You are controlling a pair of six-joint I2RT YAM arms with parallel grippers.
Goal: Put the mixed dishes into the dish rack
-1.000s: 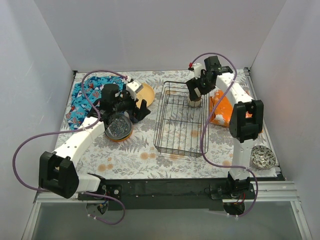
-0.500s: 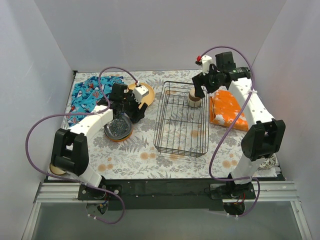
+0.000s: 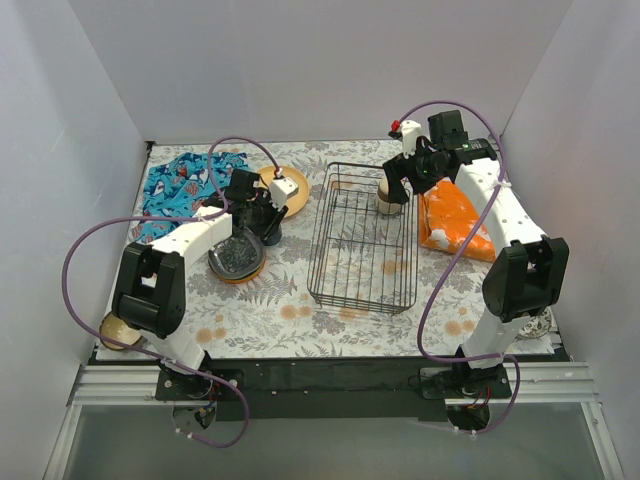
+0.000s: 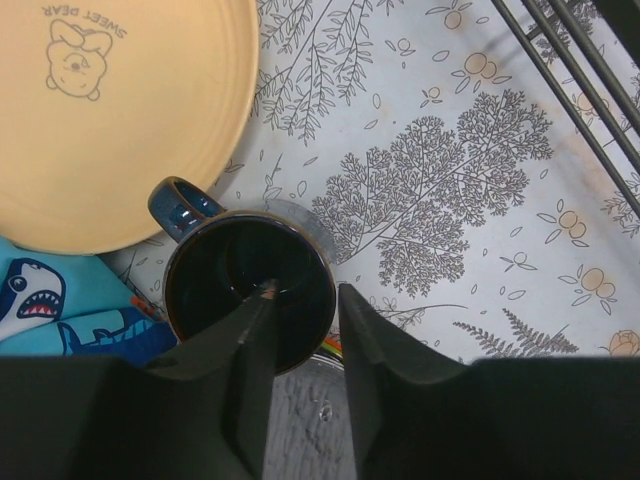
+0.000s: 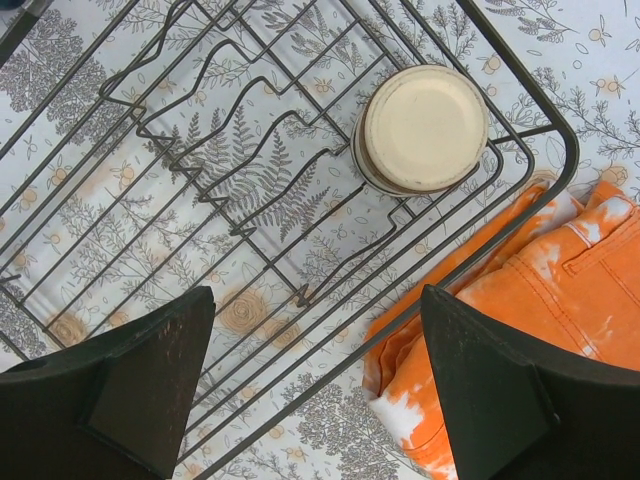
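A dark blue mug [image 4: 205, 285] stands upright on the table next to a yellow-orange plate [image 4: 110, 110] printed with a bear. My left gripper [image 4: 306, 292] points down over it. One finger is inside the mug and the other just outside its rim; the jaws are narrowed, with a gap still showing beside the inner finger. The black wire dish rack [image 3: 362, 235] holds an upturned beige cup [image 5: 425, 128] in its far right corner. My right gripper [image 5: 318, 300] hangs open and empty above the rack's right edge.
A dark grey patterned plate [image 3: 237, 258] lies on an orange one just below the mug. The blue shark cloth [image 3: 175, 190] is at far left and the orange bag [image 3: 452, 220] right of the rack. A brown-ringed bowl [image 3: 118, 330] sits near left, a silvery bowl [image 3: 540, 322] near right.
My left gripper has come down over the mug and its jaws have narrowed round the mug's wall. My right arm has swung up and back from the cup in the rack, jaws still wide.
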